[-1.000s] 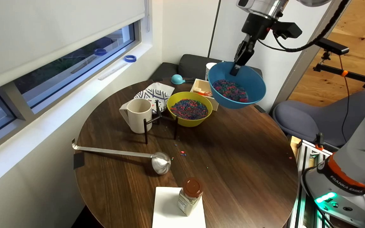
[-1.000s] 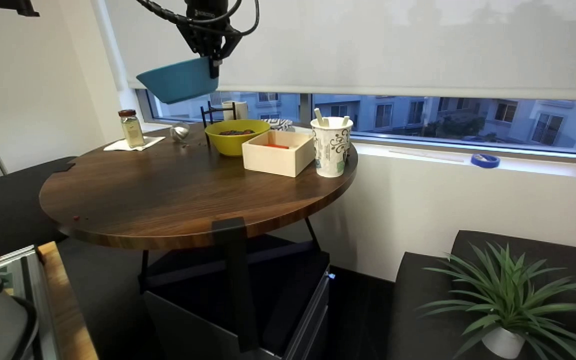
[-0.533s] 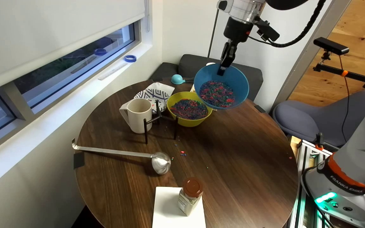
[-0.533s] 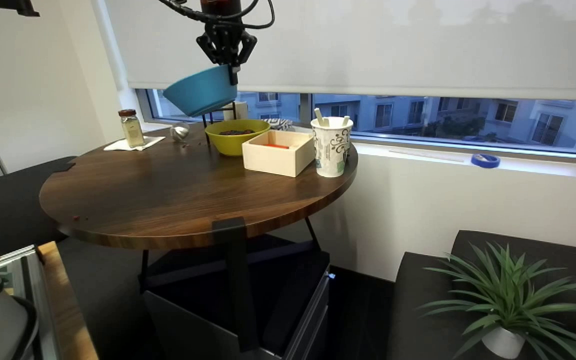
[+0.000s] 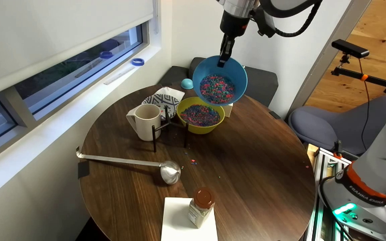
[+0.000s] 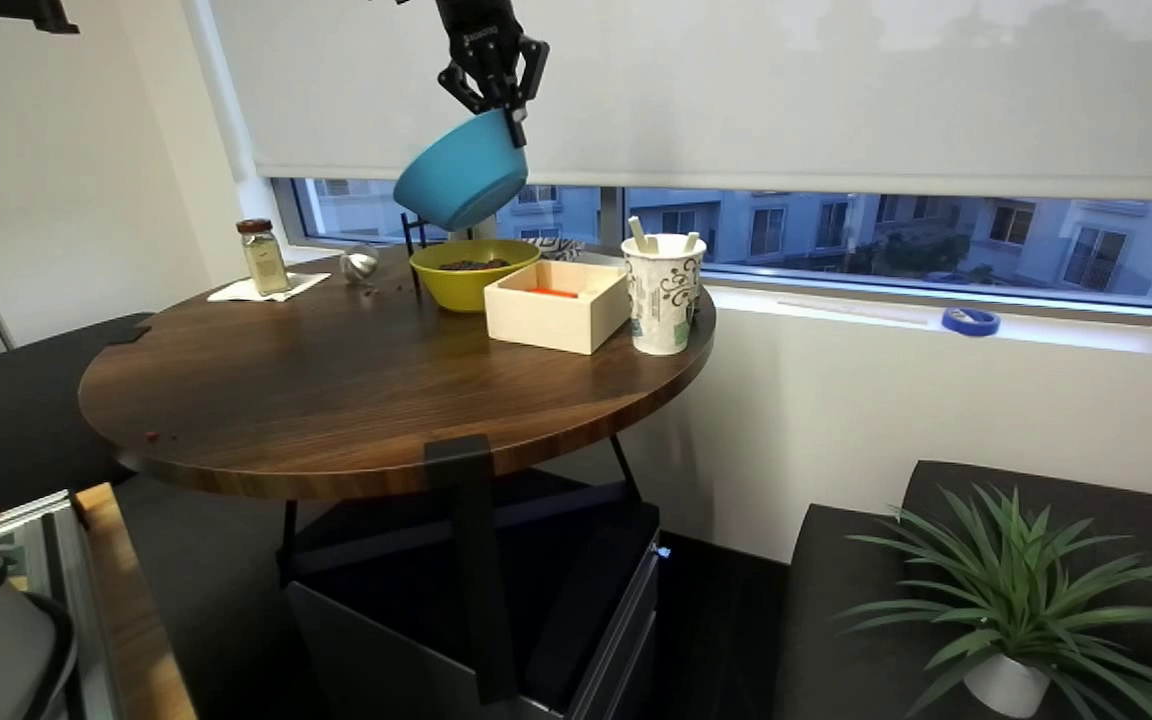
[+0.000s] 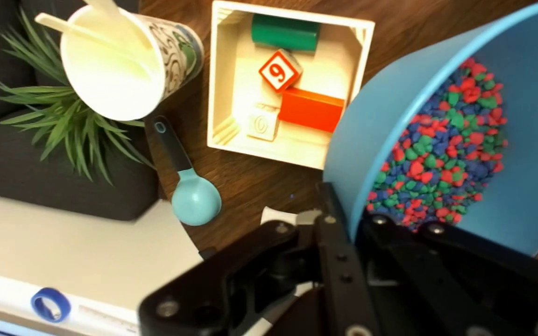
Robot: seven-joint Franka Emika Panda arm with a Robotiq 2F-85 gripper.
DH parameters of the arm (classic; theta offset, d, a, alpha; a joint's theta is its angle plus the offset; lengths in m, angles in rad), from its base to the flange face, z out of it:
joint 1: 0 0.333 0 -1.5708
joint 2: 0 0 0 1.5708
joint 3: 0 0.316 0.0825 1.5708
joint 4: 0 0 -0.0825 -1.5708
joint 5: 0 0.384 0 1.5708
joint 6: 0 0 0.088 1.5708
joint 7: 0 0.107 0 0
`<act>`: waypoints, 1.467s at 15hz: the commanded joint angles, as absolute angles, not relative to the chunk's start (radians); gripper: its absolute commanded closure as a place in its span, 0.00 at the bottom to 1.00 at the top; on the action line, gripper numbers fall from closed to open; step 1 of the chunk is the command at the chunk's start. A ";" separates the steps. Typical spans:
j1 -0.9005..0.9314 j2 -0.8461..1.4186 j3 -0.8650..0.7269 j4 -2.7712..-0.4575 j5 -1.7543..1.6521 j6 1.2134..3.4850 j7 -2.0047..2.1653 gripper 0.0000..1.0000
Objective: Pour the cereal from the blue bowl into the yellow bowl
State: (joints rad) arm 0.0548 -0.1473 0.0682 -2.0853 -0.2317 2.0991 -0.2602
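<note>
The cereal [image 7: 442, 144] lies heaped in the blue bowl [image 7: 535, 140], at about two o'clock from my gripper [image 7: 350, 219] in the wrist view. Gripper narrowed, pinching that bowl's rim inside and out; I hold it tilted, off the table [image 5: 253, 160]. In an exterior view the yellow bowl [image 5: 202, 130] sits at seven o'clock from the blue one, holding more cereal; whether the bowls touch, I cannot tell. White mug [image 5: 146, 129] at nine o'clock from the yellow bowl. Wrist view: wooden box [image 7: 226, 84] at eleven from the gripper.
</note>
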 commanded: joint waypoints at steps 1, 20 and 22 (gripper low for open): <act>0.055 -0.109 0.086 -2.033 -0.355 2.094 -0.189 0.99; 0.175 -0.040 0.206 -2.019 -0.963 1.933 0.096 0.99; 0.190 -0.038 0.216 -2.022 -1.008 1.911 0.109 0.99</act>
